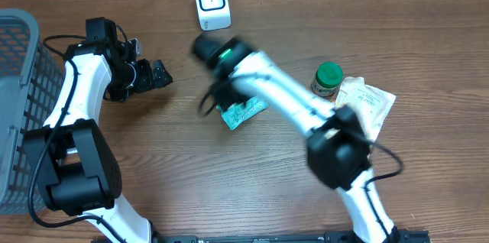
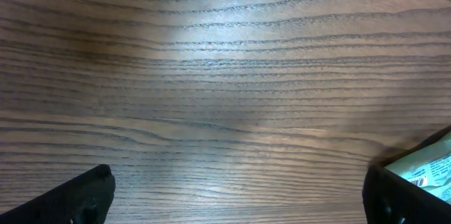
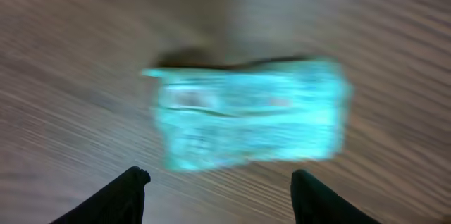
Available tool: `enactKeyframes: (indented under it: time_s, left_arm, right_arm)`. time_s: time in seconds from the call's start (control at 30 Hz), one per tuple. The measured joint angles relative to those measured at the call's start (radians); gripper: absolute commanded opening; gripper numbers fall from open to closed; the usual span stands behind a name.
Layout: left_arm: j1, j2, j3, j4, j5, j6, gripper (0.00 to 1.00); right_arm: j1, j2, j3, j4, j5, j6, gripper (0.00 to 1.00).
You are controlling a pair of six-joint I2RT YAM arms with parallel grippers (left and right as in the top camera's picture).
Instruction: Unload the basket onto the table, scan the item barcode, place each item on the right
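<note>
The brown wood-grain table (image 1: 153,166) carried a white boxy barcode scanner (image 1: 212,2) at its far edge. Overhead, the crumpled teal plastic packet (image 1: 243,111) lay flat under the blurred right gripper (image 1: 216,99), with the left gripper (image 1: 157,75) well apart. The left wrist view showed its jaws spread wide, empty. The right wrist view showed jaws parted above the unheld packet. Likely the pickup step: next, grip it and face its barcode to the scanner.

White arm links (image 1: 286,94), black joints (image 1: 336,151), black cables (image 1: 55,39); green wrist light (image 1: 227,50), black claw fingers (image 2: 74,197)
</note>
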Motion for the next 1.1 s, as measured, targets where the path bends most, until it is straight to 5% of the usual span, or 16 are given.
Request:
enactKeyframes:
  time_s: [0.4,1.1]
  left_arm:
    - [-0.002,0.0,0.0,0.012,0.0,-0.002,1.0]
    - [-0.002,0.0,0.0,0.014,0.0,-0.002,1.0]
  right_arm:
    - [-0.444,-0.053,-0.056,-0.046,-0.409,-0.255,0.56]
    - [-0.377,-0.053,-0.378,0.32,-0.435,-0.249,0.24]
